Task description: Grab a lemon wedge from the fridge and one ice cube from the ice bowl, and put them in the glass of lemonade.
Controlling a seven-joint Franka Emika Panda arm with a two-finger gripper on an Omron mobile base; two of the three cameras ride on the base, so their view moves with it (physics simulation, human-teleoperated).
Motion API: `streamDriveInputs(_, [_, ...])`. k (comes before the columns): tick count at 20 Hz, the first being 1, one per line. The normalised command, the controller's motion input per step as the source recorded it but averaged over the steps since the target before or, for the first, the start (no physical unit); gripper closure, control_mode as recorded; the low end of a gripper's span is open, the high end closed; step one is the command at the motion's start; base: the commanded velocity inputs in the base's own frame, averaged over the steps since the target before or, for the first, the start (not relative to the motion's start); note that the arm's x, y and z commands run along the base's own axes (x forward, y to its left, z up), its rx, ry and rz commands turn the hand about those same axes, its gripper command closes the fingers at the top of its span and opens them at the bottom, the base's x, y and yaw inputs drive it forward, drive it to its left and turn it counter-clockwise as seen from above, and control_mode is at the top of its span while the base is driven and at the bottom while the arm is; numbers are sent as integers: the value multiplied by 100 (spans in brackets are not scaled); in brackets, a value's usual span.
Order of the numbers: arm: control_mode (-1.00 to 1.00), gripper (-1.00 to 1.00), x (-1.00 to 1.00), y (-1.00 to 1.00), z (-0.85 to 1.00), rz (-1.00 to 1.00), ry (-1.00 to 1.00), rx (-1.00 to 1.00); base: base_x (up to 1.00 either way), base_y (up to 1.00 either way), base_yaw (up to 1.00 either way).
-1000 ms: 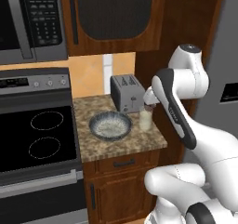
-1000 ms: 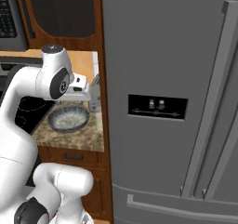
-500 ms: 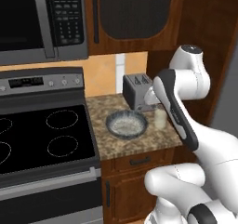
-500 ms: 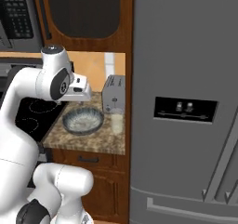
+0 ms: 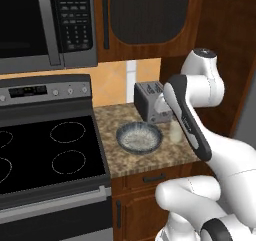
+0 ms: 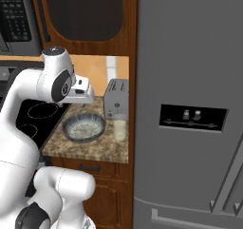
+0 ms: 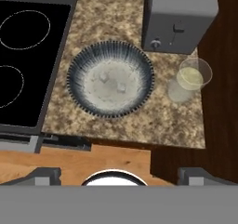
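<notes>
Fridge stands shut, flush against the worktop's right edge. Toaster occupies the back right corner. Ice bowl sits mid-worktop, two cubes visible inside; glass of lemonade at the right edge, just beside the bowl. Gripper hangs high above the front edge, jaws spread wide, holding nothing. Step judged: approach to the ice. Next: descend into the bowl over one cube, then pinch. Lemon wedge not seen.

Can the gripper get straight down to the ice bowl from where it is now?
Probably yes. The gripper is open above the counter, the ice bowl lies uncovered below it, and the toaster and glass of lemonade stand off to one side.
</notes>
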Motion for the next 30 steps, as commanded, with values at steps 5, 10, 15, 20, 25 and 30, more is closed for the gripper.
streamDriveInputs(5, [-100,-100,70,54,-54,0,6,-7,0,0,0])
streamDriveInputs(10, [-100,-100,52,55,-100,0,18,-4,0,0,0])
streamDriveInputs(15, [-100,-100,64,6,-93,0,5,2,0,0,0])
streamDriveInputs(20, [-100,-100,82,-13,-68,0,0,0,0,0,0])
streamDriveInputs(25, [-100,-100,71,-5,-46,2,0,0,0,0,0])
streamDriveInputs(30, [-100,-100,8,-3,-48,1,0,0,0,0,0])
